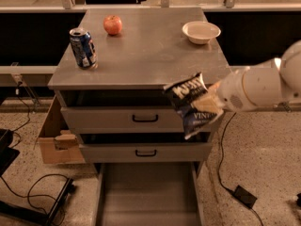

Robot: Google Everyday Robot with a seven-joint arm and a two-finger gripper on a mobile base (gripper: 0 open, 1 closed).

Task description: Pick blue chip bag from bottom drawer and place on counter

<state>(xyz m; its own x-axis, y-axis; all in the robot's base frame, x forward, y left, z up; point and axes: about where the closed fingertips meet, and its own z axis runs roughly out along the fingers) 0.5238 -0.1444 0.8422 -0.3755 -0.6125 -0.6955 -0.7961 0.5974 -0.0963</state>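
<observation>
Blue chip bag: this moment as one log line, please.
claw: shut on blue chip bag, by front edge of counter | bottom drawer: open

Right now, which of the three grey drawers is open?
The lowest grey metal drawer: pulled out, floor showing. The two black-handled drawers above are shut. The pincer holds the crinkled dark-blue foil chip bag at the front edge of the grey metal counter.
</observation>
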